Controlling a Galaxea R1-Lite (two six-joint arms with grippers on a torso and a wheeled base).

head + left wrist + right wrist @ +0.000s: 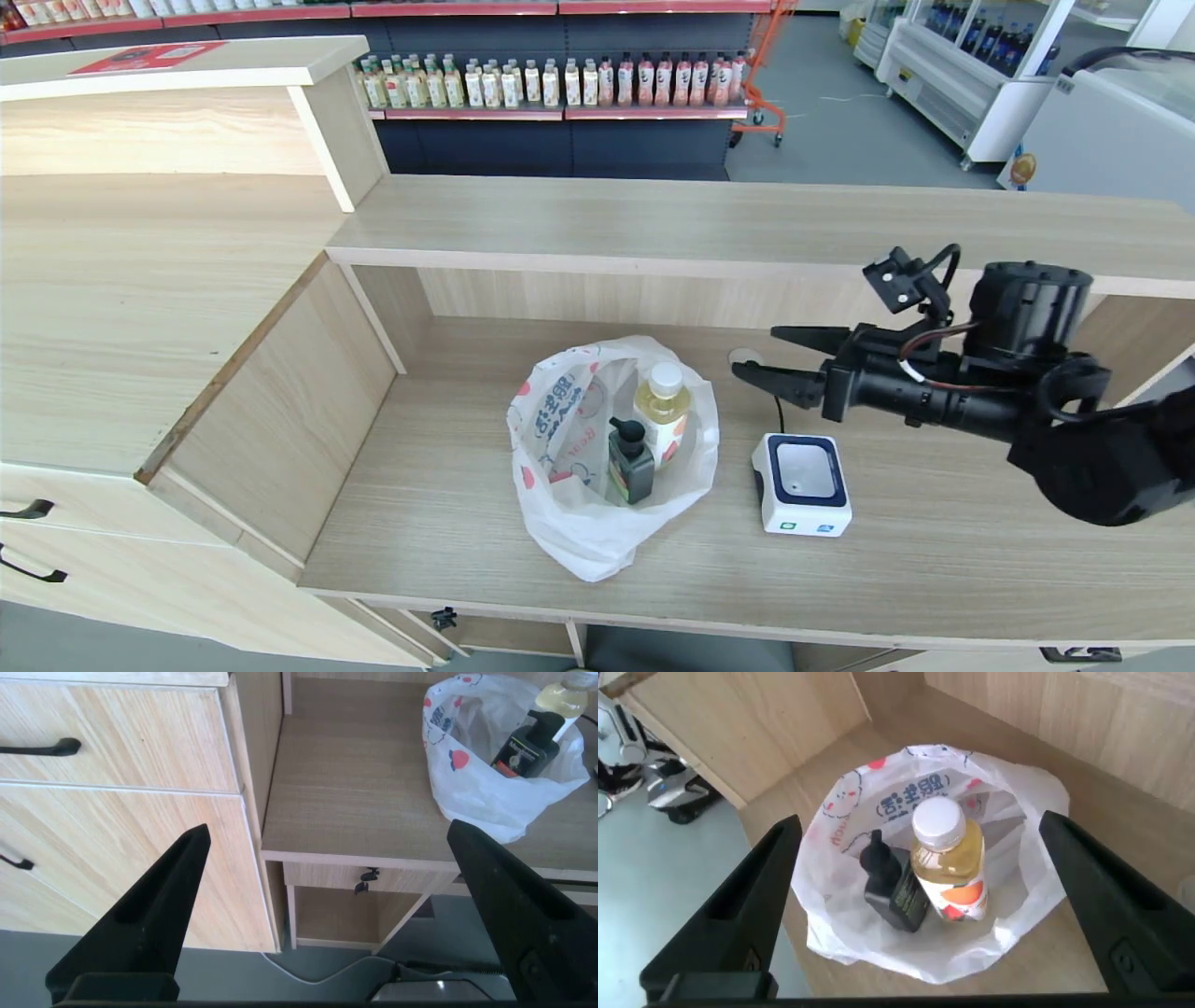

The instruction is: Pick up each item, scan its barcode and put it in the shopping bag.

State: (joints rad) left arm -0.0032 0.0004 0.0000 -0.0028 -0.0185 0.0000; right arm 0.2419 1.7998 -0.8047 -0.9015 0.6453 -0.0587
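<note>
The bag (pixel 579 532) sits open on the counter (pixel 934 579), holding a juice bottle (pixel 663 403) and, at its 7 o'clock, a pump bottle (pixel 631 464) (both upright). The scanner (pixel 801 481) lies at the bag's 3 o'clock. The right gripper (pixel 756 352) hovers at the scanner's 12 o'clock, spread wide and empty. The left gripper (pixel 327 835) gapes wide, holding nothing.

One white plastic shopping bag (pixel 569 532), one yellow drink bottle (pixel 662 407), one dark pump bottle (pixel 631 467), one white-and-blue barcode scanner (pixel 801 485).
</note>
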